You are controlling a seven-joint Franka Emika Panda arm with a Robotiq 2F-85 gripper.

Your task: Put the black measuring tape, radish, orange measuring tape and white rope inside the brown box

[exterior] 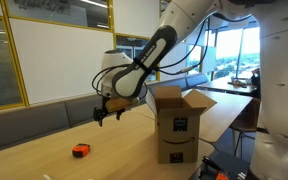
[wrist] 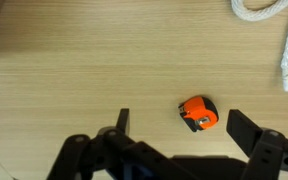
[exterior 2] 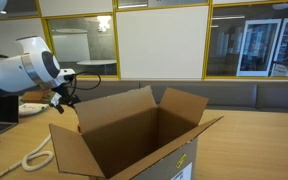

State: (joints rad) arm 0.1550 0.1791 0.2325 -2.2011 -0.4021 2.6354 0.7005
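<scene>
The orange measuring tape (wrist: 197,113) lies on the wooden table, directly below and between my spread fingers in the wrist view. In an exterior view it is a small orange spot (exterior: 80,150) on the tabletop under my gripper (exterior: 102,110). My gripper (wrist: 181,116) hangs open above it, holding nothing. The white rope (wrist: 276,30) curls at the top right of the wrist view and lies on the table left of the box (exterior 2: 34,155). The brown box (exterior: 179,122) stands upright with its flaps open (exterior 2: 134,135). The black measuring tape and the radish are out of view.
A long bench (exterior: 34,112) and glass walls run behind the table. The table's edge (exterior: 224,115) lies well beyond the box. A white object (exterior 2: 31,108) rests on the table near the arm.
</scene>
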